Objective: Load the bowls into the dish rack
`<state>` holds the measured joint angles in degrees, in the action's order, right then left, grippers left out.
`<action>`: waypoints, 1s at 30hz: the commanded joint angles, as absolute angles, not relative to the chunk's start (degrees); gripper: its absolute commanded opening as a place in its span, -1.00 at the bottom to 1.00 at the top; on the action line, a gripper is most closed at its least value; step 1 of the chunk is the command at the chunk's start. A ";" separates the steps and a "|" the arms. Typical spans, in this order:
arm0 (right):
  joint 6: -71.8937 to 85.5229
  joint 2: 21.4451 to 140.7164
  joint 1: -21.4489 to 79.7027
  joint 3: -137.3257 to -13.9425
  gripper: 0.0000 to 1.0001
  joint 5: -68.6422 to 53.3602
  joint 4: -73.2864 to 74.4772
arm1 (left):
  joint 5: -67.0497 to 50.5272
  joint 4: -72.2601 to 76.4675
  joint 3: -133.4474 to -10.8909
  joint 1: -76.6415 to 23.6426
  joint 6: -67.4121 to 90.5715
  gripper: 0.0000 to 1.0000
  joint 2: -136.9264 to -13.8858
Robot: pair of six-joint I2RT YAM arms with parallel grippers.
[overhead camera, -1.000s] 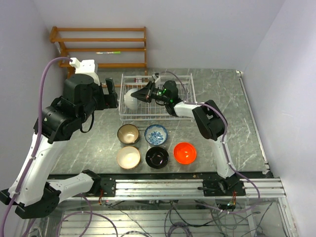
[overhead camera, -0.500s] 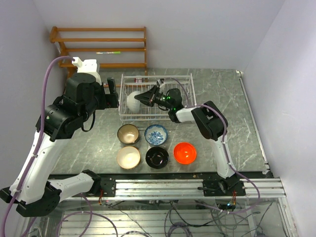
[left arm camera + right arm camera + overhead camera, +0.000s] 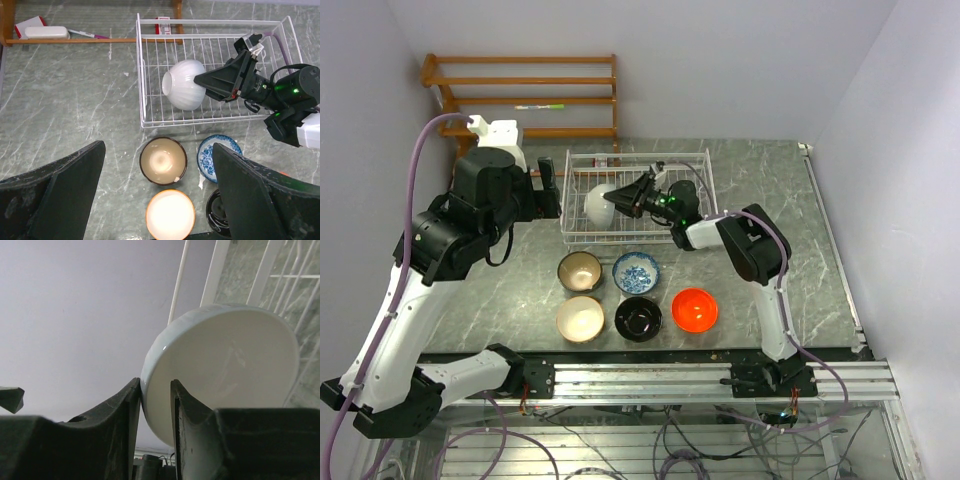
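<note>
The white bowl point(image 3: 599, 203) is tipped on its side over the left half of the white wire dish rack point(image 3: 706, 170). My right gripper point(image 3: 618, 200) is opening around its rim, one finger inside and one outside, as the right wrist view shows point(image 3: 156, 390) with the bowl point(image 3: 225, 360). Five bowls stand on the table in front of the rack: brown with tan inside point(image 3: 580, 270), blue-and-white point(image 3: 636, 271), cream-beige point(image 3: 580, 319), black point(image 3: 638, 318), orange-red point(image 3: 695, 310). My left gripper point(image 3: 159, 147) is open and empty, high above the brown bowl point(image 3: 163, 161), left of the rack point(image 3: 141, 75).
The orange-brown wooden shelf point(image 3: 520, 95) stands against the back wall, with a white object point(image 3: 47, 32) and a pen on its low slat. A small red-and-white item point(image 3: 162, 24) lies behind the rack. Walls close in left and right.
My right gripper has carried the white bowl a little to the right inside the rack. The left arm has barely shifted. The five bowls on the table have not moved.
</note>
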<state>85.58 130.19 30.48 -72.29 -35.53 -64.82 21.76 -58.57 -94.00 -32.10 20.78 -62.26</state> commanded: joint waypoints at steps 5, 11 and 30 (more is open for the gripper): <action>82.11 126.31 28.54 -69.00 -0.37 -35.39 -60.69 | 22.08 -56.98 -93.60 -32.43 20.12 0.99 -62.40; 78.25 122.61 27.75 -67.01 -0.31 -34.37 -55.29 | 21.74 -56.71 -93.04 -32.43 20.04 0.99 -62.40; 65.37 111.15 24.37 -64.73 -0.16 -29.71 -35.19 | 20.56 -55.65 -91.75 -32.43 20.22 0.99 -61.35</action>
